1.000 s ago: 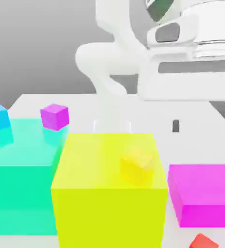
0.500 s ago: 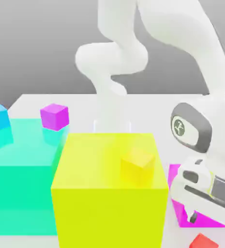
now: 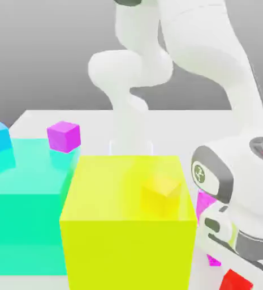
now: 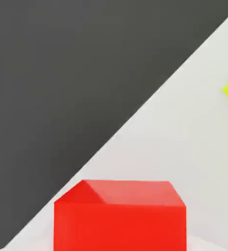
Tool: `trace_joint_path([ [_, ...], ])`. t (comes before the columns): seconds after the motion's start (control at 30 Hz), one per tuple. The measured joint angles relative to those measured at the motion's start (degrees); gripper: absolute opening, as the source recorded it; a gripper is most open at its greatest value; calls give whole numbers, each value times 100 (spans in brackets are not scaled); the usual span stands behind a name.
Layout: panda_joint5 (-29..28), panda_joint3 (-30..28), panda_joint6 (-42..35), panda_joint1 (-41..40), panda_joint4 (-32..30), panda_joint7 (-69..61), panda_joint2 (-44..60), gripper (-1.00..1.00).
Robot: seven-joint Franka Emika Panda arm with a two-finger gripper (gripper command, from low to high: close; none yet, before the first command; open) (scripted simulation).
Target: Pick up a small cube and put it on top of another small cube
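Lowered since a second ago, the pincer (image 3: 244, 277) now sits pressed together at the red cube (image 3: 236, 281) (plain, bright) near the table's (image 3: 37, 118) front edge. Beside it, the arm hides most of the magenta block (image 3: 203, 205); the small yellow cube (image 3: 161, 193) tops the big yellow block (image 3: 128, 238).

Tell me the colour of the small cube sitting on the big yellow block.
Yellow small cube; exterior view shows it best.

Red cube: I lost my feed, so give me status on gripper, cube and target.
Gripper shut, low at the red cube on the table. Lift unconfirmed. Small yellow cube sits atop the big yellow block, nothing on it.
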Motion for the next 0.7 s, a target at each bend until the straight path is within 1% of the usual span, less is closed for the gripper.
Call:
trace_joint_path([
  [0.07, 310, 219, -105, -151, -11, -424, -287, -100],
  [0.13, 632, 387, -432, -406, -23, -906, -674, -100],
  [0.27, 1244, 439, -1237, -751, -41, -1873, -1525, -100],
  [0.33, 1412, 380, -1677, -945, -56, -2259, -1954, -100],
  [0.43, 1385, 227, -2396, -1278, -104, -2631, -2589, -100],
  [0.57, 1143, 28, -3286, -1548, -159, -2983, -3379, -100],
  [0.63, 1038, -21, -3140, -1603, -289, -3046, -3411, -100],
  [0.7, 989, -11, -2731, -1626, -542, -3037, -3265, -100],
])
